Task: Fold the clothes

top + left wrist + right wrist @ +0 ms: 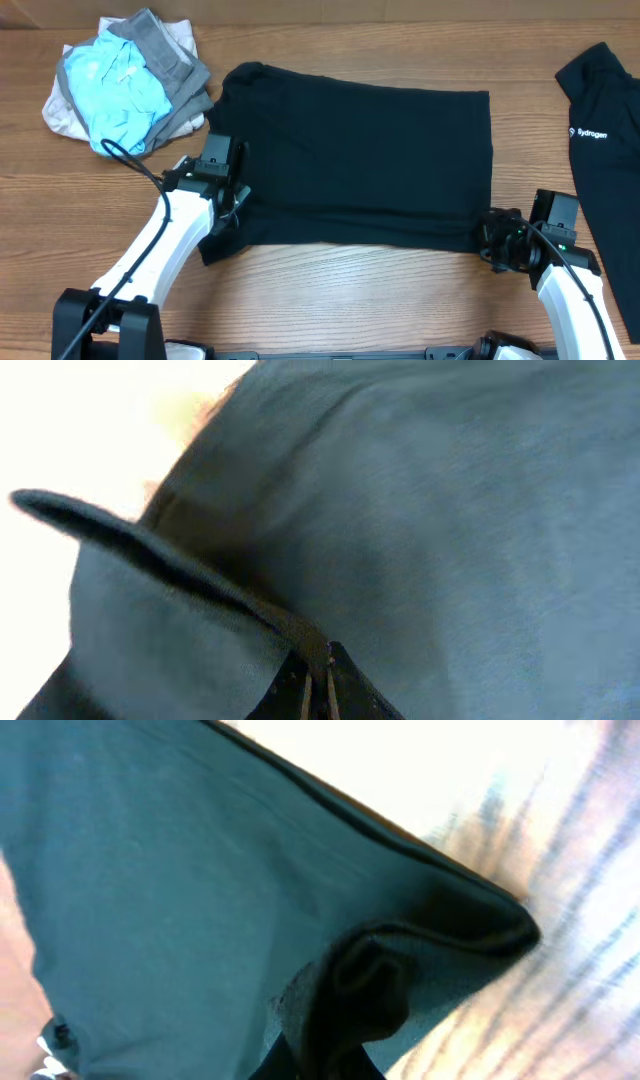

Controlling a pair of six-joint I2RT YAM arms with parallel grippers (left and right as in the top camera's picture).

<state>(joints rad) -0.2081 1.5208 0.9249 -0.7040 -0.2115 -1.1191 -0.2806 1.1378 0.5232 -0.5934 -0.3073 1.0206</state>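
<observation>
1. While the clothes [360,165] lie spread as a black slab across the middle of the worktop [350,305], both arms reach in from the near edge, one at each lower corner.
2. Left end effector [232,205]: clenched on the clothes at the lower left corner. In the wrist view its fingertips [345,685] are pressed together. A fold of dark cloth runs down into them, and a raised hem ridge curves off to the left.
3. Right end effector [492,240]: clenched on the clothes at the lower right corner. In the wrist view cloth is bunched and rolled over the fingers, which are mostly hidden under it. A corner of the cloth juts right over the wood grain.
4. Clothes, outline: the top edge is roughly straight and the upper left is lumpy. The lower hem runs between the two grips.
5. Bundle [125,85] of light blue, grey and beige cloth: far left, just beside the clothes' upper left corner. Contact cannot be told.
6. Lettered garment [605,150], black with white "Sydrogen": at the right edge, apart from the clothes and partly out of frame.
</observation>
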